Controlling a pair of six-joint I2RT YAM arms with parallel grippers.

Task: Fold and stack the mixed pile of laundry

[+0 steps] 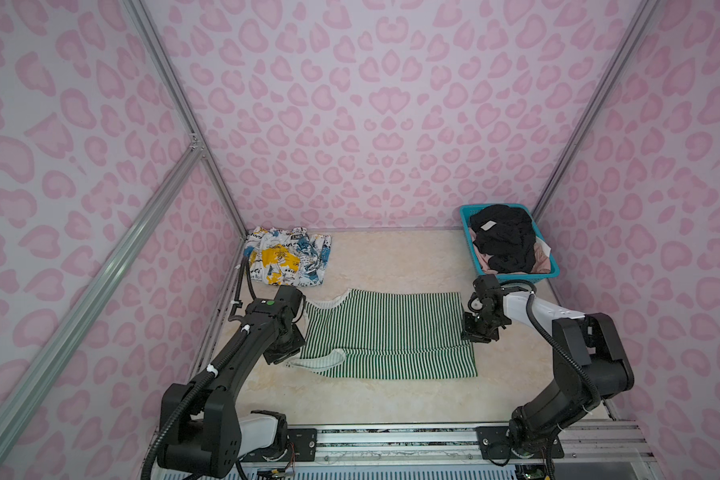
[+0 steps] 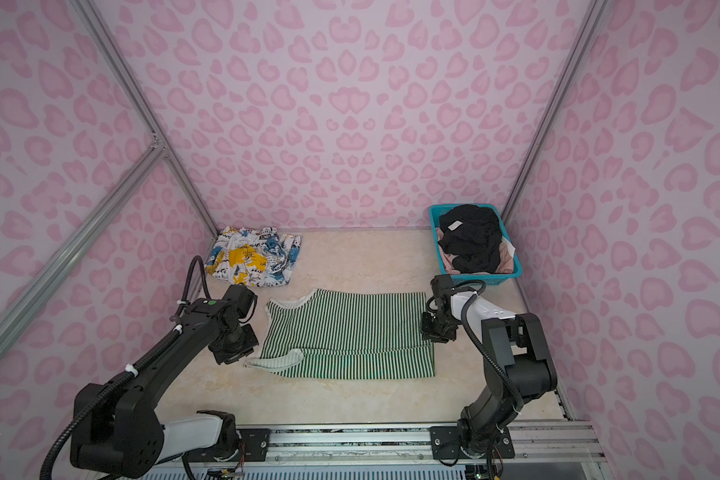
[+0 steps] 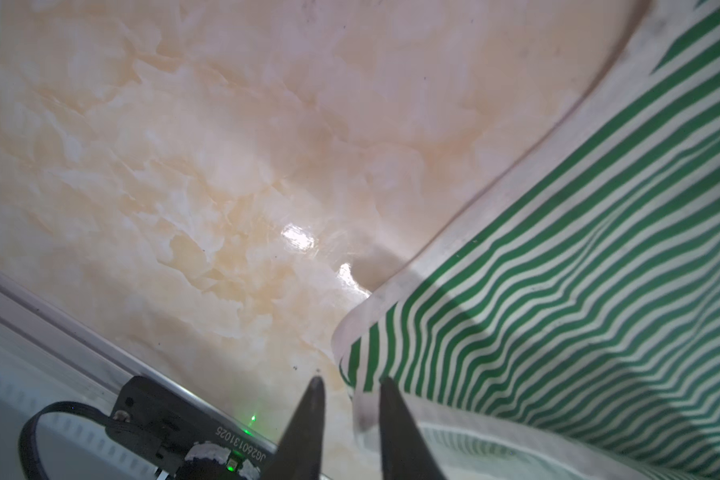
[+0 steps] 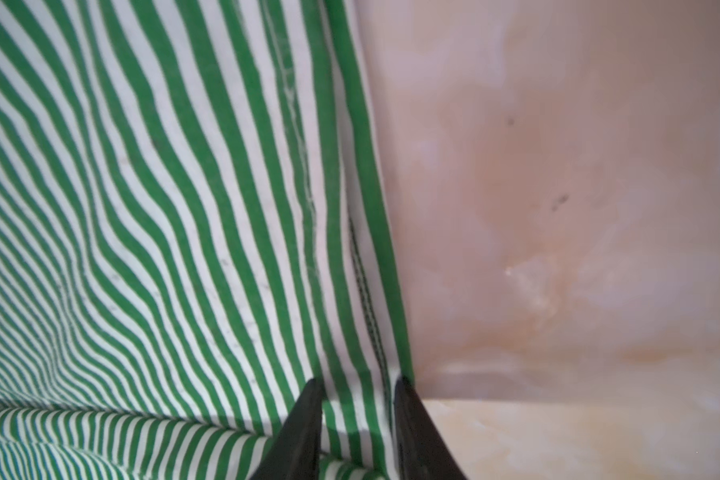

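Glossy marbled tabletop (glare spots); soft knit striped top.

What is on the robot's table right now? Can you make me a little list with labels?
Striped top: green-and-white striped top lies spread flat mid-table, one long side folded over
Printed shirt: white garment with blue and yellow splashes, bundled in the far left corner
Basket: teal basket in the far right corner
In basket: black garment on top of a pale pink garment
Left claw: open, at the striped top's white-trimmed edge
Right claw: fabric of the striped top's hem edge between its fingers
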